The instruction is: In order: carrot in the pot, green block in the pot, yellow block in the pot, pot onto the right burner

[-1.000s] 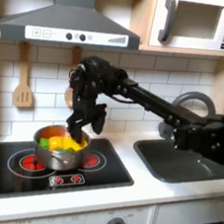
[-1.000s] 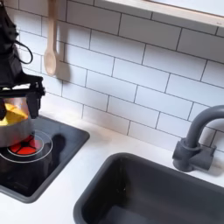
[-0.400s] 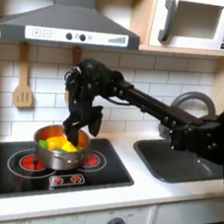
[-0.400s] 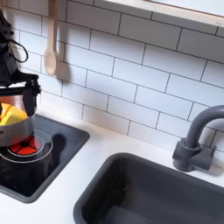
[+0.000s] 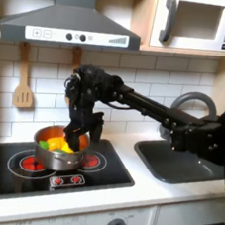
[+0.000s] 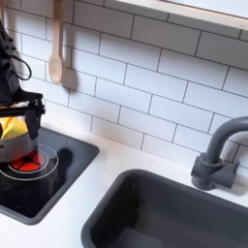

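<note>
Reaching in from the first exterior view's right, the arm (image 5: 150,107) bends down over the stove (image 5: 96,180) so that its gripper (image 5: 74,138) hangs at the rim of the pot (image 5: 58,153) — whether its fingers are spread or pinching anything I cannot tell. The pot sits on the stove between the two red burner rings, a little toward the first exterior view's left. Inside it the yellow block (image 5: 67,145) lies on top, the carrot (image 5: 54,139) shows orange beside it, and the green block (image 5: 45,144) peeks out at the left rim. In the second exterior view the pot (image 6: 12,144) stands at the left edge with yellow (image 6: 12,127) showing inside it.
</note>
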